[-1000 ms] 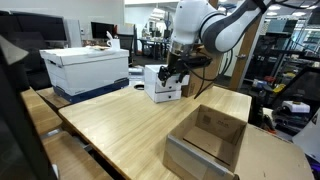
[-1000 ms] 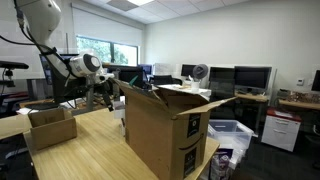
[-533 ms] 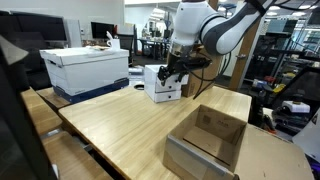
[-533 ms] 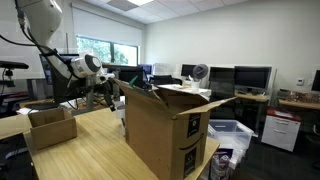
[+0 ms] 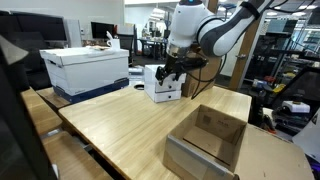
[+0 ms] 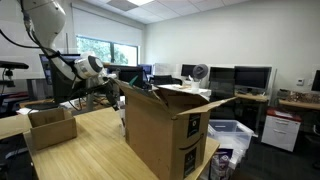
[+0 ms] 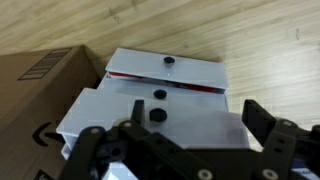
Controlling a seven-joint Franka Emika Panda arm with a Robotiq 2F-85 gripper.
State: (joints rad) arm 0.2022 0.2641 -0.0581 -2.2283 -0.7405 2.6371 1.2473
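Gripper point(image 7: 180, 150): fills the bottom edge of the wrist view, fingers spread wide on either side, nothing between them; hangs just above the white box.
White box point(image 7: 160, 105): directly under the fingers; white drawer unit with a red stripe along one drawer and three small dark knobs or buttons in a row. In an exterior view, stands at the far edge of the table point(image 5: 120, 125), gripper point(image 5: 170, 72) right over it.
Cardboard corner point(image 7: 35, 95): brown carton touching or just beside the white box, printed marks on its face; contact hard to judge.
Open carton point(image 5: 208, 140): near edge of the table, no flaps standing up, looks empty from here; well apart from the gripper.
Tall carton point(image 6: 160, 130): close to the camera in an exterior view, flaps open, hides much of the tabletop behind.
Lidded storage box point(image 5: 88, 68): white with blue base, beside the table, about as far off as the white box.
Background: office desks, monitors, window; blurred.
Step in hand: judged as approach, poised over the white box, no contact visible.
Next move calls for: straight descent, fingers kept wide to straddle the drawer unit, aimed clear of the knobs and the brown carton; closing only once both pads face the sides.
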